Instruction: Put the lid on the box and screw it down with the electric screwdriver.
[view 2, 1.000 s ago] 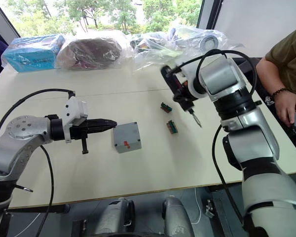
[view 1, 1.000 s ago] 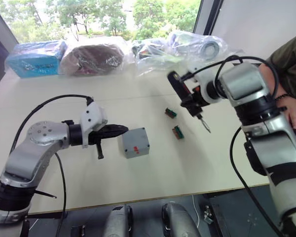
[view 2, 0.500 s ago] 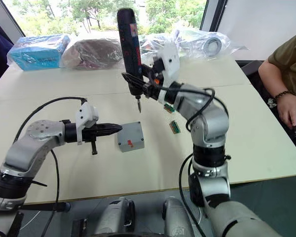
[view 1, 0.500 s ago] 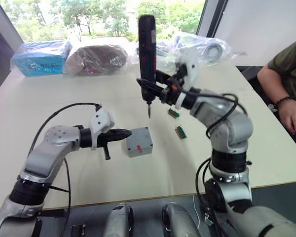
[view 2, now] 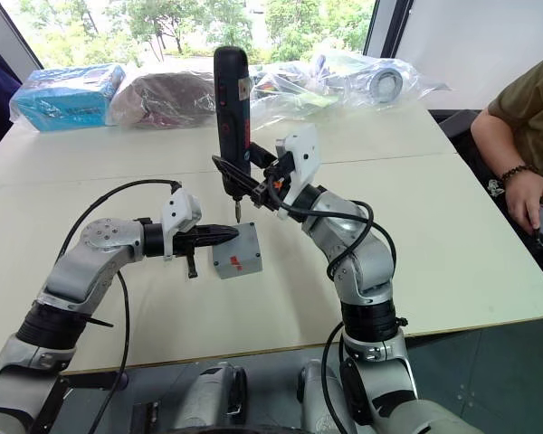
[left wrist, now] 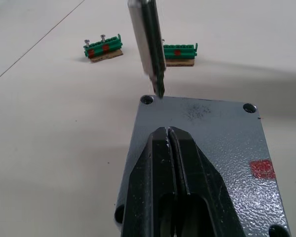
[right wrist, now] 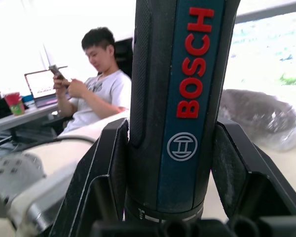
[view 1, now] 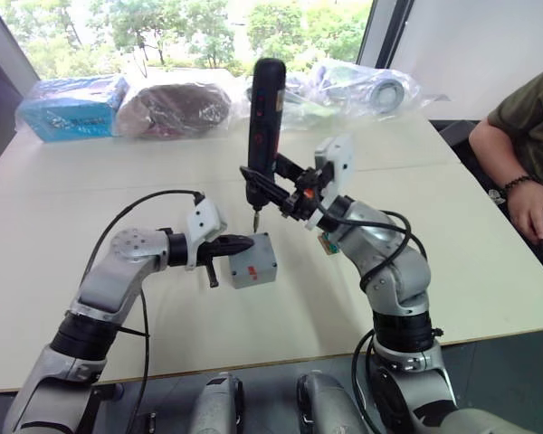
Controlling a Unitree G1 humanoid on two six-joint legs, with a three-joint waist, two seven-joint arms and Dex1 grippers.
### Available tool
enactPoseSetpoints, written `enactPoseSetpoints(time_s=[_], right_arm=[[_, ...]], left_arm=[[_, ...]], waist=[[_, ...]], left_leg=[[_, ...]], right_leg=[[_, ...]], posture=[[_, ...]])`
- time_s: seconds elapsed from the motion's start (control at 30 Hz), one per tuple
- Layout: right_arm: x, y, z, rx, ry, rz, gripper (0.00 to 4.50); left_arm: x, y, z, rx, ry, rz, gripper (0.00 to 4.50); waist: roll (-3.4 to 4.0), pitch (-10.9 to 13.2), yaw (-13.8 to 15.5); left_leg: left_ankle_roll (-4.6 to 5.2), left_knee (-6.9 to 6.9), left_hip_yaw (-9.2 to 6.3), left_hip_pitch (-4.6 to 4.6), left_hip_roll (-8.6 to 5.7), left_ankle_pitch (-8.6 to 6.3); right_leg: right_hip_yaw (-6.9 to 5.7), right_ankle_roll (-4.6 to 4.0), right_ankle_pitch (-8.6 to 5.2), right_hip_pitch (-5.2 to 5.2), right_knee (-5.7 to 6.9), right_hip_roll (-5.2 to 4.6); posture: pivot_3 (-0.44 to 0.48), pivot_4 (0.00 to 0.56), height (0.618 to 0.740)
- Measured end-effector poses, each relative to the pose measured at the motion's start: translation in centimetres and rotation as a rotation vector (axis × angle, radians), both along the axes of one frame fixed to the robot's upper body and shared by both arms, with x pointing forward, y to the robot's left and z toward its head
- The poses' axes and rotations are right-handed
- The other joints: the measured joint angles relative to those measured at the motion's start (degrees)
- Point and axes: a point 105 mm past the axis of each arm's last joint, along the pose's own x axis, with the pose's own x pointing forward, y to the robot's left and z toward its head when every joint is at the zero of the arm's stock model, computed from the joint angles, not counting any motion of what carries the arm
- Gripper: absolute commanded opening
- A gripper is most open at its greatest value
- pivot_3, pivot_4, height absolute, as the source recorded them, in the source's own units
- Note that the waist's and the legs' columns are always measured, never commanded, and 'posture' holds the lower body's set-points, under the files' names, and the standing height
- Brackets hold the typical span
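**Screwdriver upright over lidded box, left gripper pressing on lid**

Head views: the box sits mid-table with the lid on it, a small red mark on its top. The left gripper reaches in from the left, fingers clenched together, tips over the lid's far part. The right gripper grasps the electric screwdriver, held roughly upright, bit pointing down just above the lid's far-right corner. Two green circuit pieces lie on the table behind the right arm, mostly hidden. Plastic-wrapped bundles and a blue packet sit along the far edge. A person's hand rests at the right.

Left wrist view: black fingers pressed tight together, lying on the grey lid. Screwdriver bit stands at a corner screw hole; contact can't be told. Both green pieces lie beyond.

Right wrist view: fingers clamp the screwdriver body on both sides. A seated person shows behind.
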Motion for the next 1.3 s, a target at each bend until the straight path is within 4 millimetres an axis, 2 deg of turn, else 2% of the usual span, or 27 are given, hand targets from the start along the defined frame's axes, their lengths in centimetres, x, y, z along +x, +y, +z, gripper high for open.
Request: enactPoseSetpoints(time_s=[0.1, 0.33, 0.73, 1.3], right_arm=[[0.0, 0.0, 0.0, -0.007, -0.035, -0.017, 1.84], [0.8, -0.5, -2.0, -0.062, -0.025, -0.058, 1.84], [1.0, -1.1, -2.7, -0.087, -0.072, -0.094, 1.84], [-0.1, -1.0, -3.9, -0.153, -0.109, -0.057, 1.84]], left_arm=[[0.0, 0.0, 0.0, 0.004, 0.0, -0.005, 0.0], [0.1, 0.0, 0.1, 0.01, -0.001, -0.006, 0.0], [0.2, 0.2, 0.0, 0.016, 0.001, -0.006, 0.0], [-0.2, 0.3, -0.4, 0.025, 0.006, 0.0, 0.0]], waist=[[0.0, 0.0, 0.0], [0.0, 0.0, 0.04], [-0.01, -0.01, 0.09], [-0.06, -0.16, 0.12]], left_leg=[[0.0, 0.0, -0.01, 0.01, 0.0, 0.0], [0.0, 0.0, -0.01, 0.02, 0.0, 0.0], [0.0, 0.0, -0.01, 0.22, 0.0, 0.0], [0.01, -0.08, -0.07, 0.72, 0.02, -0.01]], right_leg=[[0.0, 0.0, 0.0, 0.01, 0.0, 0.0], [0.0, 0.0, 0.0, 0.02, 0.0, 0.0], [0.0, 0.0, 0.0, 0.21, -0.01, 0.0], [0.06, -0.02, -0.02, 0.63, -0.03, -0.02]], posture=[[0.0, 0.15, 0.74], [0.0, 0.15, 0.74], [0.0, 0.15, 0.74], [0.0, 0.15, 0.74]])
